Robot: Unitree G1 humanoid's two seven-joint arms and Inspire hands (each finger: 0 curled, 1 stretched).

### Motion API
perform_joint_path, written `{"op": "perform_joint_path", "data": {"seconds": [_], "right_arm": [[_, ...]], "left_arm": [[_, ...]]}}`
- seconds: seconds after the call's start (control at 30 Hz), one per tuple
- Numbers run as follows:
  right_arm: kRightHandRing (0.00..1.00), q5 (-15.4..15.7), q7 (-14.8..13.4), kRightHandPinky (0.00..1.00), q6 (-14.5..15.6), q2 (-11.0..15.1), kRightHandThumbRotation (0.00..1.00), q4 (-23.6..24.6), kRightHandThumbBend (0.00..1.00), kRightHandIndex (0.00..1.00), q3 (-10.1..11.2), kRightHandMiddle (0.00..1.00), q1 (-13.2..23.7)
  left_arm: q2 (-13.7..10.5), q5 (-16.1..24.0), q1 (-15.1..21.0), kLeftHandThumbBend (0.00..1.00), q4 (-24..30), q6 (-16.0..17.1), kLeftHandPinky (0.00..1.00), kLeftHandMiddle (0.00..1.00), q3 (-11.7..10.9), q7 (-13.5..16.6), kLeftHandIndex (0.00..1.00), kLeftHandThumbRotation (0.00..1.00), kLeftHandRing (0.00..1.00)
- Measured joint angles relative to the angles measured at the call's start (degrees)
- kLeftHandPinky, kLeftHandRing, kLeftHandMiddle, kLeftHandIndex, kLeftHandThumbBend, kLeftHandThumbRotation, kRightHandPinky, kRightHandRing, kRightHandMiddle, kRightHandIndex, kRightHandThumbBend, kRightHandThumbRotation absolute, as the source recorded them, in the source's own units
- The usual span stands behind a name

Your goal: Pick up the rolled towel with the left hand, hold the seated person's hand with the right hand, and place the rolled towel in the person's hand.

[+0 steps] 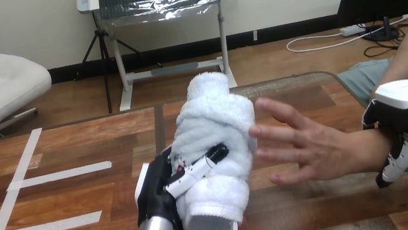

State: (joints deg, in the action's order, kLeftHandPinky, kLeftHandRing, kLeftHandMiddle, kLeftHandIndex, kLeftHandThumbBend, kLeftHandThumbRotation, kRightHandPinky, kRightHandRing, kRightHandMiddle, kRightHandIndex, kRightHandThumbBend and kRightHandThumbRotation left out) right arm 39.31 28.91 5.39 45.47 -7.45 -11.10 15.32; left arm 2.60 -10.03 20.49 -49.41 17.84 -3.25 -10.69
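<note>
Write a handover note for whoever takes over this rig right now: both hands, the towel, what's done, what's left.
Left hand: shut on the rolled towel, which it holds tilted above the wooden table.
Right hand: fingers curled over the person's forearm, just behind the wrist.
Person's hand: open, fingers spread, palm facing the towel, fingertips at its side. I cannot tell whether they touch.
Done: towel picked up, person's arm held.
Left: set the towel into the open palm, then release it.

Bright, even light leaves a pale sheen on the wooden table and only soft shadows.
</note>
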Motion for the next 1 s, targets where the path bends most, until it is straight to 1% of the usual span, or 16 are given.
{"op": "perform_joint_path", "data": {"seconds": [0.4,0.7,1.0], "right_arm": [[0.35,-0.97,0.03,0.26,1.33,0.0,0.0,3.21,0.79,0.51,1.64,0.45,-0.74],[0.37,-1.39,0.03,0.28,1.44,0.0,0.0,5.36,0.8,0.49,2.61,0.46,-1.07],[0.35,-1.53,0.03,0.27,1.56,0.0,0.0,6.94,0.81,0.49,3.15,0.44,-1.15]], "left_arm": [[0.03,0.15,2.15,0.73,-2.32,1.36,0.23,0.38,-0.43,-0.14,0.46,0.11,0.32],[0.11,0.9,2.34,0.72,-3.1,1.87,0.23,0.38,-0.47,-0.05,0.46,0.11,0.32],[0.49,1.37,2.37,0.71,-3.15,1.86,0.23,0.38,-0.49,0.41,0.46,0.1,0.32]]}}
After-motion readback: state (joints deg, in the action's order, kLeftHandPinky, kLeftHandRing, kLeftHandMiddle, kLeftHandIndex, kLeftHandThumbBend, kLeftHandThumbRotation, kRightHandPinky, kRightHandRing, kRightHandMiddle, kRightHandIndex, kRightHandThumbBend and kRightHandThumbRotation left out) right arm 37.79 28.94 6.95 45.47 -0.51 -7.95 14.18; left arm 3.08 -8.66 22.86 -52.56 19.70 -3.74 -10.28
